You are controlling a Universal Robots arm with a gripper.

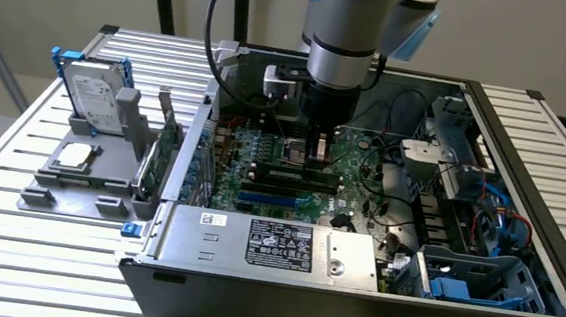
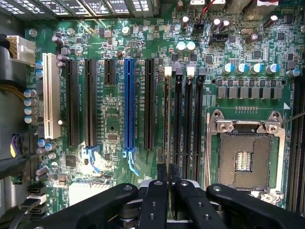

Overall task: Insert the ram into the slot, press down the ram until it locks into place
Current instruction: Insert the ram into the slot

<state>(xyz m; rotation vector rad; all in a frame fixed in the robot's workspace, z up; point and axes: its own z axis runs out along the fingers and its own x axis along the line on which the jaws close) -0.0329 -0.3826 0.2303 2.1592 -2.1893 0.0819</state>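
Your gripper (image 2: 168,172) has its fingers (image 2: 161,175) nearly together, pinched on the ram (image 2: 167,124). It stands edge-on in the black slot (image 2: 167,83) farthest from the CPU socket (image 2: 245,157).

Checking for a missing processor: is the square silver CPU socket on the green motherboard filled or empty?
Empty: the square silver CPU socket shows bare contacts, no chip seated.

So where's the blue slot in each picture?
Exterior view: the blue slot sits between the gripper and the labelled metal box.
Wrist view: the blue slot runs among black slots.
Shared landmark: the gripper.
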